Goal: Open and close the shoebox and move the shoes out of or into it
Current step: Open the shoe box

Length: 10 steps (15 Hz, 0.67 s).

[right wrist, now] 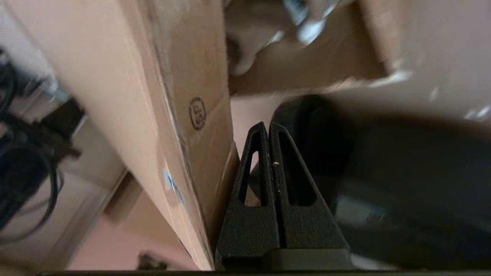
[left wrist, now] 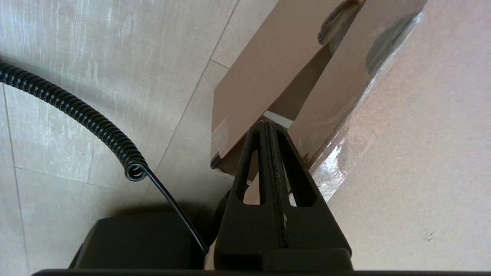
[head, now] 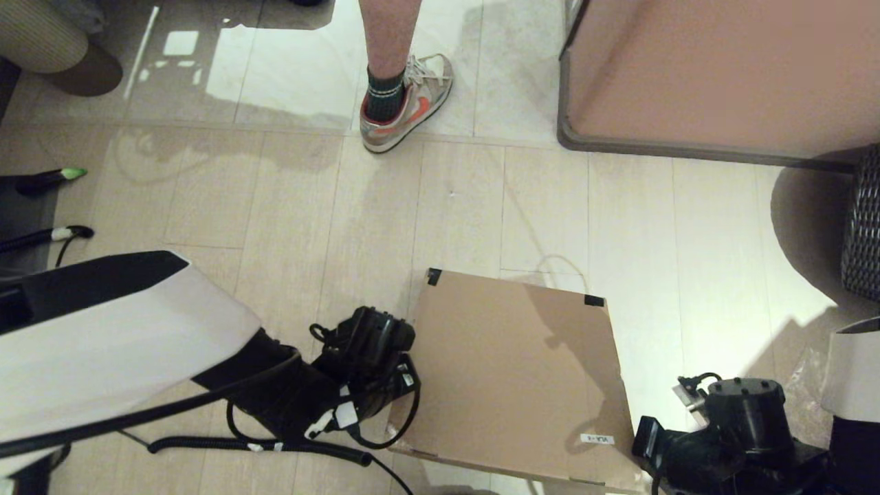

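While the shoebox (head: 515,378) lies on the floor near the robot, between its two arms, its lid is tilted up a little at the near edge and not yet swung open. Black tape marks the two far corners, so the hinge is judged to run along the far side. A white sticker (head: 597,438) sits near the near right corner.

The left gripper (left wrist: 270,124) is at the box's near left corner, its two fingers pressed flat together with nothing between them. The tips are poked into the gap between the lid flap and the box wall. The right gripper (right wrist: 267,126) is at the near right corner, close beside the cardboard side, likewise pressed together and empty.

The shoes are not visible; whether they are inside cannot be told.

Recommendation: the step in hand appears to be raising the lid. Lift both near corners together and evenly, sweeping up and towards the far side in an arc about the hinge. Uneven lifting risks twisting the lid or dragging the light box across the smooth floor (head: 412,220). Keep the tips under the flap, not against the wall.

A bystander's foot (head: 407,103) stands well beyond the box.
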Available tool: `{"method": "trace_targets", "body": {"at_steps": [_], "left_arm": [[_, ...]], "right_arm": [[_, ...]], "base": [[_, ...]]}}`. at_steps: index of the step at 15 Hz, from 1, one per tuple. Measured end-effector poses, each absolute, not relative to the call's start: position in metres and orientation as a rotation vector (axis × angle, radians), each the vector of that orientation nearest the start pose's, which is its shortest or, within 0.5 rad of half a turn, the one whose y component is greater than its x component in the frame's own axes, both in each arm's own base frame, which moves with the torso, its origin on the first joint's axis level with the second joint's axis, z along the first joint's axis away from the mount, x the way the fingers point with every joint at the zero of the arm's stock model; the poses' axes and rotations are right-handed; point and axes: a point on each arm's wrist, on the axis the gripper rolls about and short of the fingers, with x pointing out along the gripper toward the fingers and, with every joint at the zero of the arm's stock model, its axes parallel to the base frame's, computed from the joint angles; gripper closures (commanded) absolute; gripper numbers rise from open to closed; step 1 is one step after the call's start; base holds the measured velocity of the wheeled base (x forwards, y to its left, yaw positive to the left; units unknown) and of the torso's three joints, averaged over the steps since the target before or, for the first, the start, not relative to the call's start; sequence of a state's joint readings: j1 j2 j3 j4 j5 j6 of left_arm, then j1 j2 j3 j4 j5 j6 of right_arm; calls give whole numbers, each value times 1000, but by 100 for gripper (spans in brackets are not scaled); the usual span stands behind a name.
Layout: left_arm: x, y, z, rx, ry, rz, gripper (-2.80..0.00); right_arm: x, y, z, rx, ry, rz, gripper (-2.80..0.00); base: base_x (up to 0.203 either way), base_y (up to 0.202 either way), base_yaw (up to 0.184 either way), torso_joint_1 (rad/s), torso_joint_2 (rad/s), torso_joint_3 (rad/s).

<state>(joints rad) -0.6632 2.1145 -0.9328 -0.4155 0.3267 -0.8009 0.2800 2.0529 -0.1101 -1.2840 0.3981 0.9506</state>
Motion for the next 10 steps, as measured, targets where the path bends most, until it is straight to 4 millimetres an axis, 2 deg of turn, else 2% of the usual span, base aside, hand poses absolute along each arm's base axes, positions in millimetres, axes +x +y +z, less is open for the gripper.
{"method": "trace_targets", "body": {"at_steps": [5, 10], "left_arm": [[291, -215, 66, -417, 721, -13, 0], [300, -194, 80, -448, 677, 48, 0]], "right_arm": [[197, 68, 20, 943, 984, 341, 0], [193, 66, 24, 965, 980, 335, 0]], "base": [[0, 0, 0, 0, 0, 0], [0, 0, 0, 0, 0, 0]]}}
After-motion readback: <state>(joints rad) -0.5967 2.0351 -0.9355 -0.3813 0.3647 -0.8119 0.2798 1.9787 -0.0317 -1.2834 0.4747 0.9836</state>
